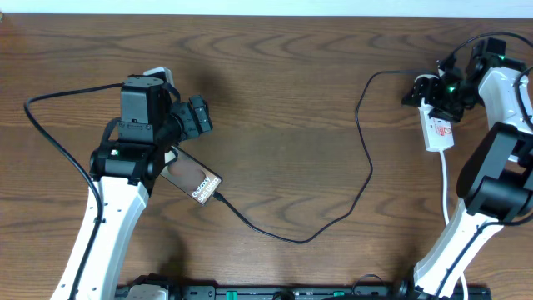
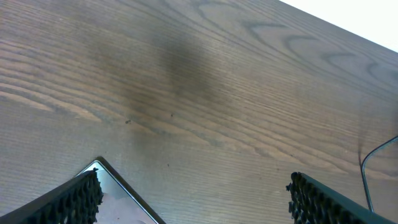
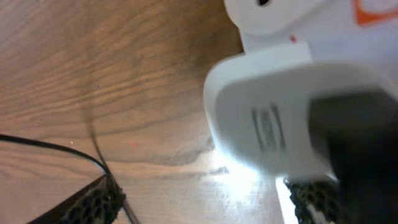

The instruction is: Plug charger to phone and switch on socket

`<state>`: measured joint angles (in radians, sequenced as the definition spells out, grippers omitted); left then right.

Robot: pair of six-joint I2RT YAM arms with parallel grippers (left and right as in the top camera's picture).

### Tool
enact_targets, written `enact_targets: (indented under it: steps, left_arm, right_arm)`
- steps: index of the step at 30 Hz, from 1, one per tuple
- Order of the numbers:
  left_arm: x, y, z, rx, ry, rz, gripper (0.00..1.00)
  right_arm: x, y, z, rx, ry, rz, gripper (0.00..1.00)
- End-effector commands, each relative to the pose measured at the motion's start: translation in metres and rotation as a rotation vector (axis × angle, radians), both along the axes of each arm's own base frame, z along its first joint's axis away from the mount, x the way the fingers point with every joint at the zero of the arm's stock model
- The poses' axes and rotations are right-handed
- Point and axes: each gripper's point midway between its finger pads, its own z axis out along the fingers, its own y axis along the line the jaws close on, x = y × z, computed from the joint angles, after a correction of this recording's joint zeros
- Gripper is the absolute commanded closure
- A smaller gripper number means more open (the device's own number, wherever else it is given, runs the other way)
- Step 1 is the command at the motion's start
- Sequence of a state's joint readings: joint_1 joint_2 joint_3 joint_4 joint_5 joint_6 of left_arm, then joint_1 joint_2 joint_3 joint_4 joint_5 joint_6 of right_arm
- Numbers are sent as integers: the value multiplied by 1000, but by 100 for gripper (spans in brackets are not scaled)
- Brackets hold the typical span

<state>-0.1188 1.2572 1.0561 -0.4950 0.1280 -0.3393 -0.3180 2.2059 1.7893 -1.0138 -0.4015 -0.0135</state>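
**A:** Over at eight o'clock on the brown wood-grain surface [image 1: 283,50] lies the small flat dark phone with white lettering [image 1: 196,180], half tucked under the left arm [image 1: 117,208].

**B:** And the left jaws hang high above it, towards twelve o'clock, spread wide with nothing between them. In the wrist view only a corner of the phone peeks in by the ribbed black fingers [image 2: 74,199].

**A:** The long thin black charger cable [image 1: 364,167] meets the phone's end at its four o'clock corner, loops through six o'clock and climbs towards two.

**B:** There it reaches the narrow white power strip with red marks [image 1: 439,133], at three o'clock, its white cord [image 1: 447,187] trailing down beside the right arm [image 1: 500,158].

**A:** The right jaws?

**B:** Wide apart, poised over the strip's twelve o'clock end. A blurred white plug block [image 3: 267,118] fills their view; I cannot tell whether they touch it.
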Motion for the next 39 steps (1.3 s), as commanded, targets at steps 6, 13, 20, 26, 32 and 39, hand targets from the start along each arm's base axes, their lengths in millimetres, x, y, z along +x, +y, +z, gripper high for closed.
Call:
enact_targets:
  steps: [6, 13, 20, 26, 32, 39]
  left_arm:
    - [2, 1, 3, 10, -8, 1, 6]
    - [-1, 1, 0, 12, 8, 1, 6]
    - [-2, 1, -1, 13, 15, 1, 6]
    - [-2, 1, -1, 13, 15, 1, 7]
    - [-2, 1, -1, 13, 15, 1, 6]
    - [-2, 1, -1, 13, 15, 1, 6]
  right_arm:
    - [-10, 4, 116, -90, -184, -65, 17]
    - [-56, -9, 164, -270, -117, -327, 1]
    - [-78, 24, 175, -228, -60, -381, 1]
    - [-76, 35, 174, -228, -63, -350, 1]
    - [-76, 35, 174, -228, -63, -351, 1]
    - [-76, 35, 174, -228, -63, -351, 1]
